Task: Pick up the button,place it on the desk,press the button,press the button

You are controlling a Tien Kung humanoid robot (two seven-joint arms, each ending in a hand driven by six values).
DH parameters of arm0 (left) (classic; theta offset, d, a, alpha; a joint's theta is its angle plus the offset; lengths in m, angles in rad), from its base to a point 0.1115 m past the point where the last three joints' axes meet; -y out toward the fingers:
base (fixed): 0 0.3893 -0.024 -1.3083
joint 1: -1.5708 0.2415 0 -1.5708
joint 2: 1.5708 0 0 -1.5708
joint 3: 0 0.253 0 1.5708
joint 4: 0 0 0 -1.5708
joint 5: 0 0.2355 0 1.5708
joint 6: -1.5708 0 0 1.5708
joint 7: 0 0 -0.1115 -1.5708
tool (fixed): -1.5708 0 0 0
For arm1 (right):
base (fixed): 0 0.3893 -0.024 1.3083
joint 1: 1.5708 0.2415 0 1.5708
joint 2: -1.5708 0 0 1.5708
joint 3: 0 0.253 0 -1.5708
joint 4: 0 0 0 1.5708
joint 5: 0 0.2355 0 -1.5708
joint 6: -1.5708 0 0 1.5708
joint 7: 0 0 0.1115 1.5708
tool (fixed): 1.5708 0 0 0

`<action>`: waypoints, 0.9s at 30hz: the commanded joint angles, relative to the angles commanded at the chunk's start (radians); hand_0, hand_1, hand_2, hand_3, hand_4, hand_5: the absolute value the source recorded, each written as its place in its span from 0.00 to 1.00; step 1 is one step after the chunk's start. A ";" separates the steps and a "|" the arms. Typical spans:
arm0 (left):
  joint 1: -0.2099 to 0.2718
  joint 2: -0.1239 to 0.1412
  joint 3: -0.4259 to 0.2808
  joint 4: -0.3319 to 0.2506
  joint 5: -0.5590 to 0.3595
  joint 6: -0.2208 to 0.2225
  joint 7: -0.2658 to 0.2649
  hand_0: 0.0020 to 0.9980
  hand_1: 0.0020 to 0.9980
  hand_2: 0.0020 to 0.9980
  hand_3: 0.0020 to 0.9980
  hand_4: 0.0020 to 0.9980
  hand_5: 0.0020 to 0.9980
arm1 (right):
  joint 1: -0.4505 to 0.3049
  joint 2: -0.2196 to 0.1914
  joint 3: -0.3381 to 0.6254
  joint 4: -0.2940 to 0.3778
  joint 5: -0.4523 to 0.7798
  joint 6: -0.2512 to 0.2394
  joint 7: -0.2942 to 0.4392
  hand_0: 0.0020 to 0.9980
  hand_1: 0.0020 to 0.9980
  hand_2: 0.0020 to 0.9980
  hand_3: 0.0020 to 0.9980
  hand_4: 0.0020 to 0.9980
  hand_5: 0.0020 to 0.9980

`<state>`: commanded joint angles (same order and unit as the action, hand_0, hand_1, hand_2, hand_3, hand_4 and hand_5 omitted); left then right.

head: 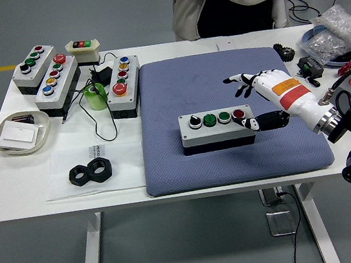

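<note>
The button box [217,127] lies on the blue mat [165,152], just left of the right hand [268,95], whose fingers are spread, holding nothing

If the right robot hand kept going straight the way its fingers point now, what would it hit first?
The right robot hand points left and slightly away over the blue mat, passing behind the four-button box. Likely first contact is the grey button box at the mat's left edge, though its height is unclear.
</note>
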<state>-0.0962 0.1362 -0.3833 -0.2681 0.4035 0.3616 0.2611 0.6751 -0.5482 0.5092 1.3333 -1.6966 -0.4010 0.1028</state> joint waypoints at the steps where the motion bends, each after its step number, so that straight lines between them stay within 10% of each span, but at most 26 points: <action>1: 0.000 0.000 0.000 0.000 0.000 0.000 0.000 0.74 0.78 0.85 0.76 0.53 1.00 | 0.000 -0.001 -0.002 -0.002 0.000 0.006 -0.004 0.12 0.00 0.06 0.67 0.71 0.11; 27: -0.009 0.001 0.009 -0.001 -0.014 0.001 -0.004 0.74 0.78 0.85 0.76 0.53 1.00 | 0.021 0.032 -0.039 -0.086 0.005 0.080 -0.069 0.08 0.00 0.02 0.68 0.68 0.08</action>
<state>-0.1054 0.1370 -0.3742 -0.2690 0.3899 0.3623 0.2571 0.6966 -0.5164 0.4697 1.2475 -1.6919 -0.3205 0.0334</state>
